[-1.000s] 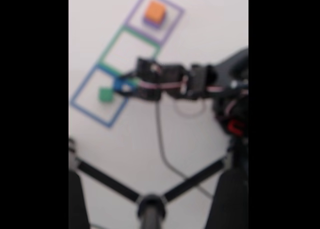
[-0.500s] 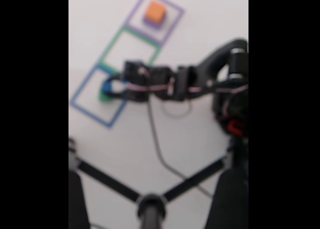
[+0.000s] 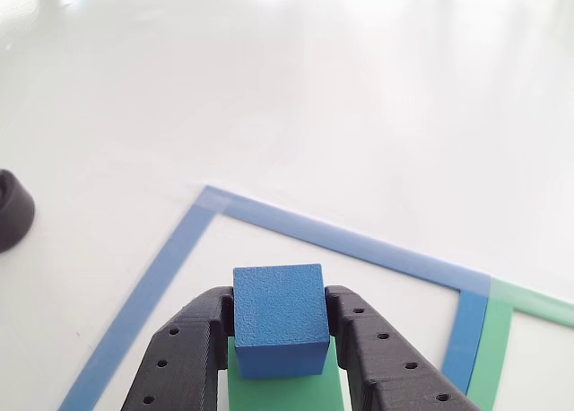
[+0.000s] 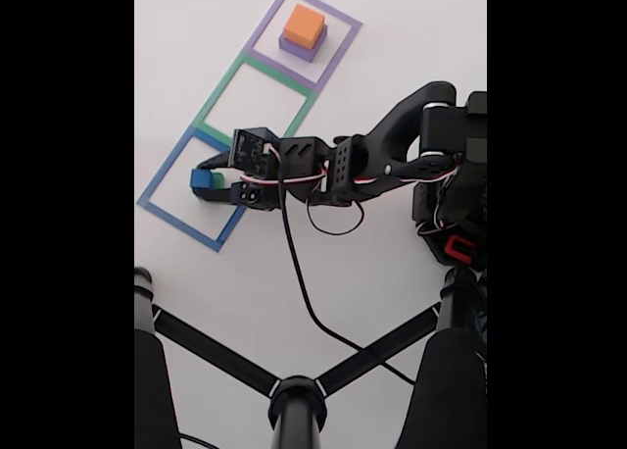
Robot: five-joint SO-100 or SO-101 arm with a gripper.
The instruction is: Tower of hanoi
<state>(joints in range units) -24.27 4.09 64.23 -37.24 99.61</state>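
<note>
While the two black jaws stand on either side of the blue cube [image 3: 279,319], they press its left and right faces, so the gripper [image 3: 280,339] is grasping this cube. In the other view the cube sits directly above the green block [image 3: 285,389], and the green face shows under it between the jaws; I cannot tell if the cube already rests on the green block or hangs just above it. In the fixed view the same gripper [image 4: 203,182] reaches to the left, and the blue cube [image 4: 201,178] covers most of the green block [image 4: 217,180], both inside the blue taped square [image 4: 174,220] at the near left of the table [image 4: 372,37].

Next to this square, further away, is the green taped square [image 4: 217,91], with no block in it. Beyond it lies the purple taped square [image 4: 338,47], where the orange block [image 4: 304,24] stands on the purple block [image 4: 297,47], well apart from the gripper.

My judgement is that the step in hand is placing the smallest cube on the green block. The next move probably calls for lowering until the cube sits flat and centred, then releasing the jaws and lifting straight up, so that the cube is not dragged off. The puzzle seems to be somewhere in the middle, since the blocks make two separate piles.
</note>
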